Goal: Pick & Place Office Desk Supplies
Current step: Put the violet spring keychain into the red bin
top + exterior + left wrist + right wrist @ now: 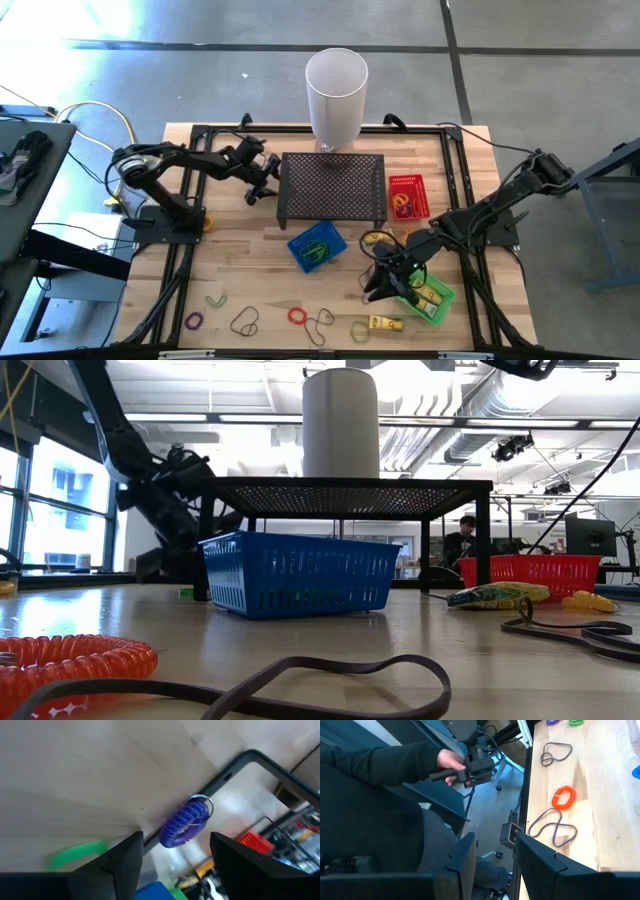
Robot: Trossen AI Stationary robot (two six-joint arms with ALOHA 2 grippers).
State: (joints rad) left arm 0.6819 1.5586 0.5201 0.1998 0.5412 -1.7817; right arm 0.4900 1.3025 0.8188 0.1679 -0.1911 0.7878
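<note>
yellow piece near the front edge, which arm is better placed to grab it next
Right. Its gripper hangs by the green bin, close to the yellow piece; the left gripper sits far back beside the mesh stand.

Looking like robotics lab in open industrial office: exposed ceiling ducts (440, 400) running overhead, person (460, 540) sitting at monitors (592, 537), concrete floor (150, 70) showing around workbench (225, 285).

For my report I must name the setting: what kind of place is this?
Probably a robotics lab or workshop in an industrial-style room. A wooden table stands on a concrete floor, exposed ducts run along the ceiling, and a person's hand holds a control handle beside the table.
</note>
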